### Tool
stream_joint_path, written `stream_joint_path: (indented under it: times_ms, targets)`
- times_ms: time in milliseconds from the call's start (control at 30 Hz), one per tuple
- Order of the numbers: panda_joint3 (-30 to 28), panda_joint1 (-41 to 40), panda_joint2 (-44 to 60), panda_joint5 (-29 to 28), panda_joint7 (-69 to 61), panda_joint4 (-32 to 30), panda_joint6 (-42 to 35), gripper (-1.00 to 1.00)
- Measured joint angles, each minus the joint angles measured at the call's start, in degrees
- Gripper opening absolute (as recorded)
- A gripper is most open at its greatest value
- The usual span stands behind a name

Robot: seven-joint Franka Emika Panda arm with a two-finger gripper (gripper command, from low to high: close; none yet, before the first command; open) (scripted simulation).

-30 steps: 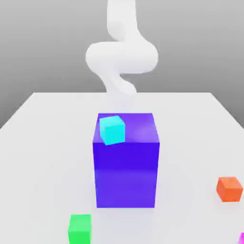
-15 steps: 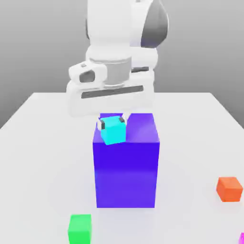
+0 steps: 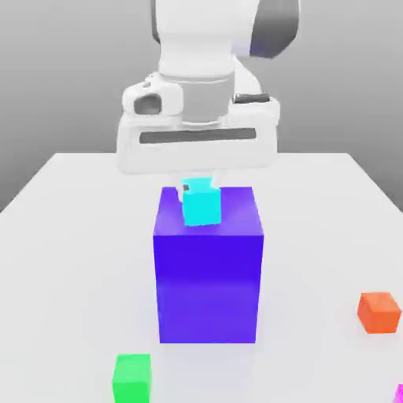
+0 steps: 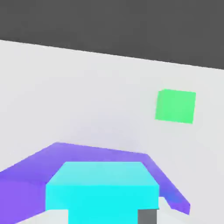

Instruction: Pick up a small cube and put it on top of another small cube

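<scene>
Gripper (image 3: pixel 201 193) is clamped on the small cyan cube (image 3: pixel 201 205), jaws pinched narrow on its two side faces. In the exterior view the cube sits directly under the palm, just above the top face of the big blue-violet block (image 3: pixel 208 271). I can't tell from either view how far it's lifted off that face; the hand view shows the cube (image 4: pixel 103 188) between the fingers with purple (image 4: pixel 26 173) underneath and on both sides of it.

Step in hand, as I read it: grasp made, lift is under way.

How to do it well:
- Pull straight up first. No sideways travel until the cube is clearly off the block, or its lower edge drags on the top face and twists in the grip.
- Keep the squeeze constant. Plain flat faces, small contact patch, so any slack lets it rotate.
- Keep the wrist vertical so the cube stays square for stacking.

Target candidates: green cube (image 3: pixel 131 378) sits low on the table (image 3: pixel 71 236), out in front of the claw on the near side of the block; it shows in the hand view too (image 4: pixel 175 106). Orange cube (image 3: pixel 378 312) is down on the table as well, off to the exterior view's right of the claw. Either means a long descent from block height, so carry high, centre over the target, then lower slowly and release only on contact.
</scene>
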Motion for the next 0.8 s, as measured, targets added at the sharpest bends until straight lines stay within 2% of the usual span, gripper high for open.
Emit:
stream_joint_path:
  times_ms: [433,800]
  targets:
    - [6.0,0.7,17.8,-0.2,34.4,8.1,9.8,-1.00]
    - [5.2,6.1,33.0,-2.1,64.6,14.9,18.1,-1.00]
